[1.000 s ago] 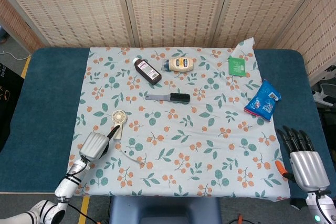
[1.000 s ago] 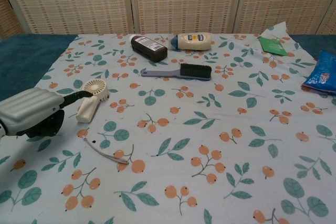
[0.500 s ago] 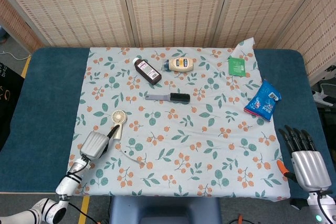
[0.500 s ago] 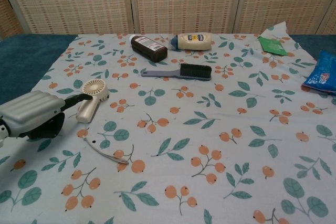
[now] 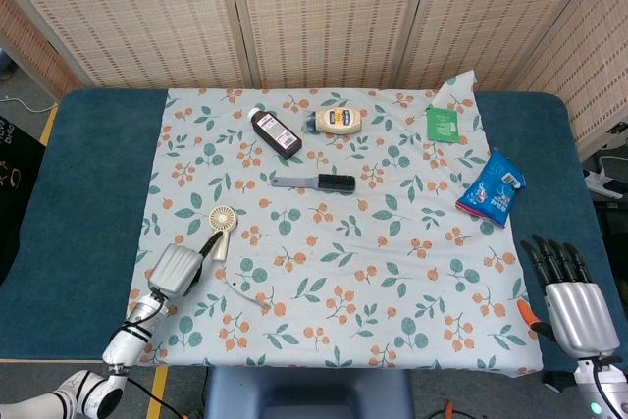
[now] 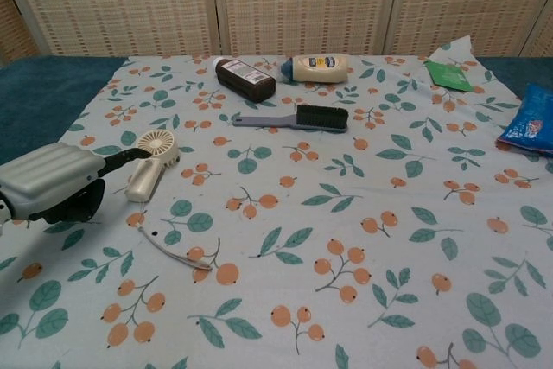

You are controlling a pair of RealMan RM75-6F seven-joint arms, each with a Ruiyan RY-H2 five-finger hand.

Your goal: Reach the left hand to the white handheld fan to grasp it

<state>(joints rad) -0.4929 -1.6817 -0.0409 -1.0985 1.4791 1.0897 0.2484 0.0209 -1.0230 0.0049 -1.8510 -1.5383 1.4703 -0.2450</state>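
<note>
left hand (image 6: 54,182) | holds nothing (fingers extended) | white handheld fan (image 6: 152,164) just beyond fingertips

Cloth (image 5: 392,242): thin printed fabric, matt, slightly rumpled. Tabletop (image 5: 88,174): teal, matt, felt-like nap. Fan (image 6: 152,160): cream plastic, smooth, dull sheen. Left hand (image 6: 52,183): silvery ribbed shell, satin, black fingers. Right hand (image 5: 574,301): same silvery shell. Bottle (image 6: 244,78): brown, glossy, paper label. Brush (image 6: 294,117): grey plastic handle, black bristles. Pouch (image 5: 493,186): blue, shiny foil. Screens (image 5: 324,12): woven cane, rough, pale wood frames.
</note>
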